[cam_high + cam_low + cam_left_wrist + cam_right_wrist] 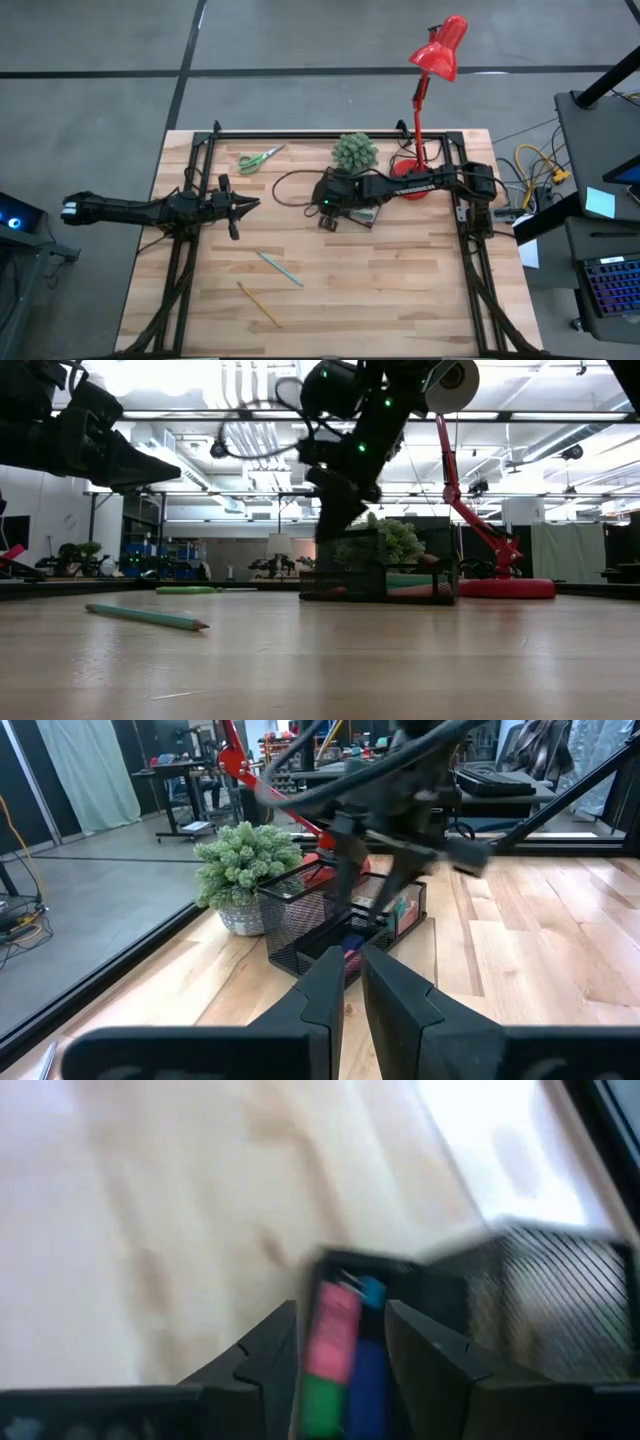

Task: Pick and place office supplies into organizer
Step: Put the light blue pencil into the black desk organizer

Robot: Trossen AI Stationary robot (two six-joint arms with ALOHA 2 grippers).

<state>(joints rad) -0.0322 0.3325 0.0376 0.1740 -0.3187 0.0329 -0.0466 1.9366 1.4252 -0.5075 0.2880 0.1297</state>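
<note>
The black mesh organizer (358, 214) stands mid-table in front of the potted plant, resting on its base. My right gripper (340, 1342) hovers open over its low front compartment, where pink (336, 1322), blue (370, 1372) and green (320, 1402) pieces lie below the gap between the fingers. My left gripper (240, 205) waits shut at the left, pointing level at the organizer (300, 925). Green-handled scissors (260, 158) lie flat at the far left. A teal pen (280, 268) and a yellow pencil (260, 303) lie flat nearer the front edge.
A spiky green potted plant (355, 152) stands right behind the organizer. The red desk lamp's base (410, 188) sits to the right of it, and the lamp's head (440, 48) reaches past the far edge. Bare wood lies at the front right (400, 300).
</note>
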